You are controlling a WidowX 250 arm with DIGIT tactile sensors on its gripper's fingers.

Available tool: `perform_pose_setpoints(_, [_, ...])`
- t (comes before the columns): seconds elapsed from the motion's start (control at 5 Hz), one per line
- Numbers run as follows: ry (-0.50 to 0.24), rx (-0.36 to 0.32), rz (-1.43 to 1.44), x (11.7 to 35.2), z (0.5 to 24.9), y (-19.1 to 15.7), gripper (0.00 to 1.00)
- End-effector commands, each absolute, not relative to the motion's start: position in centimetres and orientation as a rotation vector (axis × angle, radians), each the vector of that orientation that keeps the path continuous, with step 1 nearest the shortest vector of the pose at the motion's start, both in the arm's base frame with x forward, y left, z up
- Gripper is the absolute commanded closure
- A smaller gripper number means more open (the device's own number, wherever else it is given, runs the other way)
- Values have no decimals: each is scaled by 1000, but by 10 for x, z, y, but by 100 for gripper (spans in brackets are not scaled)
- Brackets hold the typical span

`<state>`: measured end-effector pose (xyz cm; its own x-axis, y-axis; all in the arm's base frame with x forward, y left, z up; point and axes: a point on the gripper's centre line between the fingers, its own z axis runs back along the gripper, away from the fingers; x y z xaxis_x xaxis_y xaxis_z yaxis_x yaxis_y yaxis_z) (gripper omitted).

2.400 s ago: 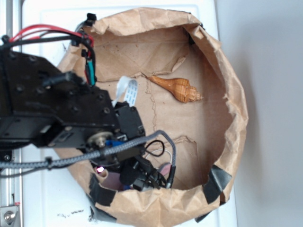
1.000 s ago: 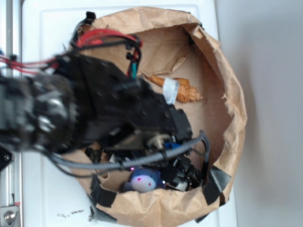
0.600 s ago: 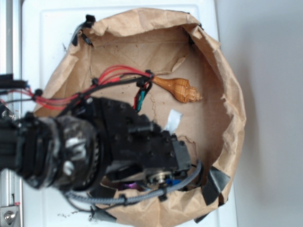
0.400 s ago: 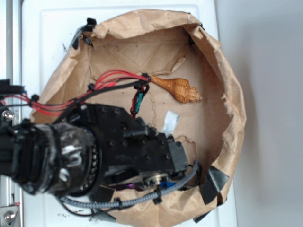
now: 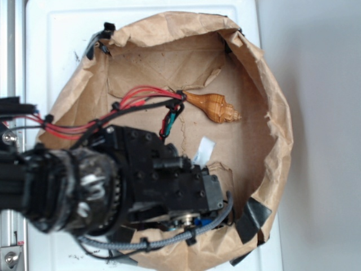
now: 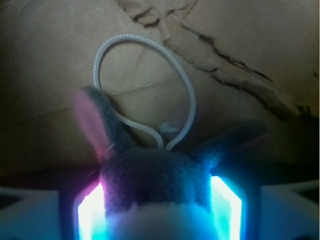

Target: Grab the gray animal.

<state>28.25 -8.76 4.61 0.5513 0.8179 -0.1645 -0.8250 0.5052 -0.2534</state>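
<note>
The gray animal (image 6: 155, 172) fills the bottom of the wrist view. Its gray head has a pink-lined ear (image 6: 92, 122) at the left, a darker ear at the right and a pale muzzle below. Its white loop (image 6: 145, 75) lies on the brown paper behind it. My gripper (image 6: 157, 210) has its glowing pads (image 6: 92, 210) pressed against both sides of the head, shut on it. In the exterior view the black arm (image 5: 141, 186) reaches into the near side of the paper bag and hides both the toy and the fingers.
A crumpled brown paper bag (image 5: 282, 130) forms a walled bowl on the white table (image 5: 51, 51). An orange-brown spiral seashell (image 5: 213, 107) lies on its floor at the back. Red and black cables (image 5: 141, 96) run over the arm. Black tape (image 5: 251, 217) patches the bag's front rim.
The arm has swung down toward the bag's near rim. It now covers the gray animal, which showed at the bag's front a second ago. The seashell has not moved.
</note>
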Motion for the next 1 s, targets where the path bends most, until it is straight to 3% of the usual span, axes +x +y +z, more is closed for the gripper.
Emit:
perform_pose_setpoints(0.0, [-76, -426, 1077, 268, 133, -26, 100])
perform_pose_setpoints(0.2, [-167, -388, 1081, 264, 155, 5, 100])
perform_pose_setpoints(0.4, [-298, -206, 1114, 269, 185, 21, 100])
perform_pose_setpoints(0.6, [-333, -208, 1169, 283, 203, 31, 100])
perform_pose_setpoints(0.8, [-373, -184, 1192, 295, 201, 25, 100])
